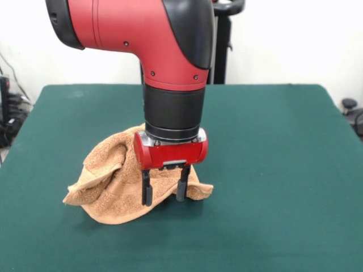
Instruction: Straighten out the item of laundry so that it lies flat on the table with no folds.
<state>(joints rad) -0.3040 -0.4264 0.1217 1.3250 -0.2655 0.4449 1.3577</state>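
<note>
The orange-tan towel (pixel 110 184) lies crumpled in a raised heap with several folds, left of the middle of the dark green table (pixel 272 170). One flap sticks out to the left and another to the right. My gripper (pixel 164 199) hangs straight down over the heap's right front part. Its two black fingers (pixel 147 192) stand well apart, with their tips down at the towel's near edge and cloth showing between them. The gripper is open. The towel's tag and band stripes do not show.
The red arm and its black wrist come down from above and hide the back of the towel. The black pedestal (pixel 222 45) stands behind the table's far edge. Cables and gear lie off the table at the left and right edges.
</note>
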